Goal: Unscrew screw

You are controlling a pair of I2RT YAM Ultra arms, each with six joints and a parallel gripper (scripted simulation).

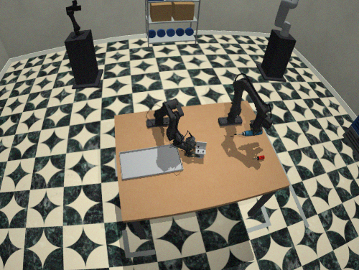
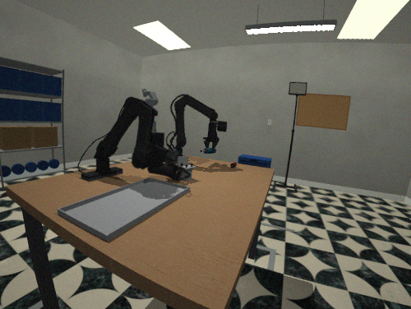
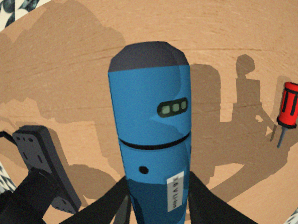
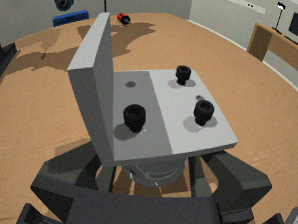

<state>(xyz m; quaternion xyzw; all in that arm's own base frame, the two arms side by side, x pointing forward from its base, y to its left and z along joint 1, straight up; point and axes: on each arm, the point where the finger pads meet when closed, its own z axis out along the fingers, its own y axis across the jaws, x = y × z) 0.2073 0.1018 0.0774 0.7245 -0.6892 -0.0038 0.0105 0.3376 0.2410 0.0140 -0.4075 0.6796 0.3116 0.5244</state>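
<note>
The joint module stands on the table. Its grey L-shaped bracket [image 4: 165, 117] carries three black screws: one on the left [image 4: 134, 116], one on the right [image 4: 204, 111] and one at the back [image 4: 183, 74]. A fourth hole [image 4: 130, 84] is empty. My right gripper [image 1: 192, 149] [image 4: 155, 133] grips the module's grey body from both sides. My left gripper [image 1: 256, 131] [image 2: 210, 145] is shut on the blue electric screwdriver [image 1: 248, 133] [image 2: 208, 150] [image 3: 150, 130]. It holds the screwdriver above the table, well away from the module.
A red-handled hand screwdriver [image 1: 259, 157] [image 2: 233, 165] [image 3: 286, 107] [image 4: 123, 18] lies on the table near the left arm. A flat grey tray [image 1: 140, 166] [image 2: 111, 209] lies beside the module. The arm bases stand at the table's back edge.
</note>
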